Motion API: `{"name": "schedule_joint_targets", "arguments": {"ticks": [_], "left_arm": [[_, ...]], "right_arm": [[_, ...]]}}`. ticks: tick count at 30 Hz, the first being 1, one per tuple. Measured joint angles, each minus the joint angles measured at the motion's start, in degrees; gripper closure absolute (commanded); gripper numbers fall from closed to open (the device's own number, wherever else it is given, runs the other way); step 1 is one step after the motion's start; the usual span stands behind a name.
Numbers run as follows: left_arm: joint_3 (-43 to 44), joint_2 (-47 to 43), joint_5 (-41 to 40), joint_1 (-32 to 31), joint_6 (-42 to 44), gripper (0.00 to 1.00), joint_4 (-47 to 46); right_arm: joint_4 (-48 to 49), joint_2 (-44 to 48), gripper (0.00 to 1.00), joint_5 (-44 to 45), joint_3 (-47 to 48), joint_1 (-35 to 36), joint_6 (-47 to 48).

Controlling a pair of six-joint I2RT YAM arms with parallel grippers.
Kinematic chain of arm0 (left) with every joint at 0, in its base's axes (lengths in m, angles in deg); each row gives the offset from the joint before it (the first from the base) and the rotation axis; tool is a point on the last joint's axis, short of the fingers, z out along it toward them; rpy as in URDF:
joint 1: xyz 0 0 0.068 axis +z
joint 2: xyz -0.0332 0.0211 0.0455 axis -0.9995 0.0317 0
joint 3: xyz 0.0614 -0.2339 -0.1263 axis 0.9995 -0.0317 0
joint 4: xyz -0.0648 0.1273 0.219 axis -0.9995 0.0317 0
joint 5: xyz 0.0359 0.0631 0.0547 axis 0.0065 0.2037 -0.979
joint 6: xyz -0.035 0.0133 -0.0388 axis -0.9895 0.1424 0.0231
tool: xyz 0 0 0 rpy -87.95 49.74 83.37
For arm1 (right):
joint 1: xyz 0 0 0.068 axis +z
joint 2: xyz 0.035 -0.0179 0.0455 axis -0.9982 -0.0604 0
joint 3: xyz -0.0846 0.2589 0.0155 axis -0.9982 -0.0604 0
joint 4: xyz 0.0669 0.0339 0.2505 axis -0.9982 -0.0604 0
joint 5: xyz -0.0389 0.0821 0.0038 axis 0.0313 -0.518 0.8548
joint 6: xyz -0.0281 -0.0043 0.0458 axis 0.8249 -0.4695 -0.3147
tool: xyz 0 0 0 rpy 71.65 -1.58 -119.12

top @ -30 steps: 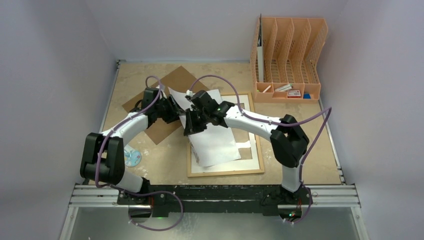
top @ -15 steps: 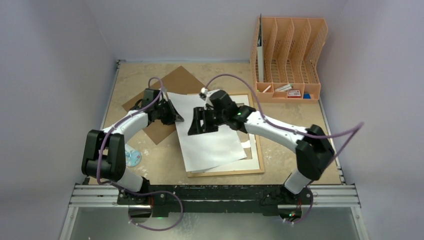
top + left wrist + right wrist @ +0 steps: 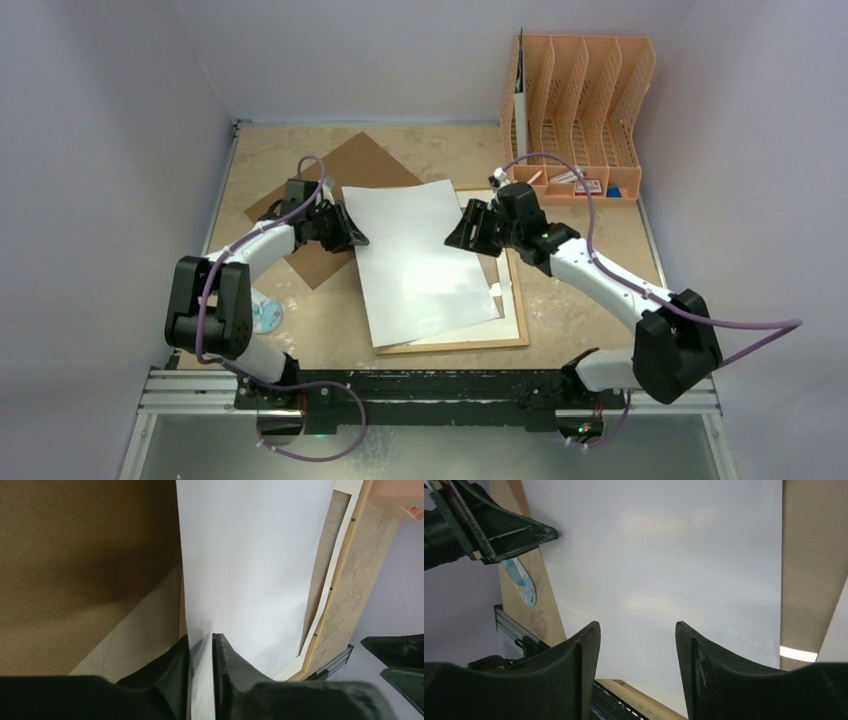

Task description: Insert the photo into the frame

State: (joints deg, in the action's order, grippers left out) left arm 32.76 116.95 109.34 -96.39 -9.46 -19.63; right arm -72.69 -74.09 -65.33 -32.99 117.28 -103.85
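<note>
Over the frame [image 3: 460, 345], white sheet [image 3: 425, 260]

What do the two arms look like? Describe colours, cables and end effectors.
The left arm and right arm have white link shells and bulky black joint housings. A purple cable runs loosely along each. The left end effector and right end effector are matte black, each with two wedge-shaped fingers.

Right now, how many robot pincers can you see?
2. The left pincer pinches the white sheet at its left edge; the right pincer hangs open by its right edge. None seem hidden.
</note>
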Motion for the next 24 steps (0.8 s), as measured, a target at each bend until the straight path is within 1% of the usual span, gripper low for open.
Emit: {"name": "schedule_joint_targets", "arguments": {"ticks": [2,3,4,10,16,19,24], "left_arm": [[-0.8,0.0,0.5,0.0,-0.1,0.91,-1.2],[-1.0,0.0,0.7,0.0,-0.3,0.97,-1.5],[-1.2,0.0,1.0,0.0,-0.3,1.00,-1.9],[-1.1,0.2,3.6,0.0,1.2,1.00,-3.1],[2.1,3.8,10.1,0.0,3.4,1.00,-3.1],[3.5,5.8,13.1,0.0,4.0,1.00,-3.5],[4.1,8.2,15.8,-0.1,3.3,1.00,-6.0]], "right_arm": [[0.1,1.0,0.45,0.6,-2.7,-0.8,-0.8],[0.1,1.5,0.45,1.1,-3.8,-1.2,-1.2],[0.0,1.9,0.45,1.4,-4.7,-1.6,-1.4],[-0.7,4.7,0.43,5.9,-6.6,-6.7,-1.8],[-1.4,5.1,0.43,9.4,-7.8,-12.0,-1.5],[-2.8,5.1,0.43,10.9,-9.4,-13.7,-1.3],[-3.9,5.1,0.43,12.8,-11.1,-14.8,-1.1]]}}
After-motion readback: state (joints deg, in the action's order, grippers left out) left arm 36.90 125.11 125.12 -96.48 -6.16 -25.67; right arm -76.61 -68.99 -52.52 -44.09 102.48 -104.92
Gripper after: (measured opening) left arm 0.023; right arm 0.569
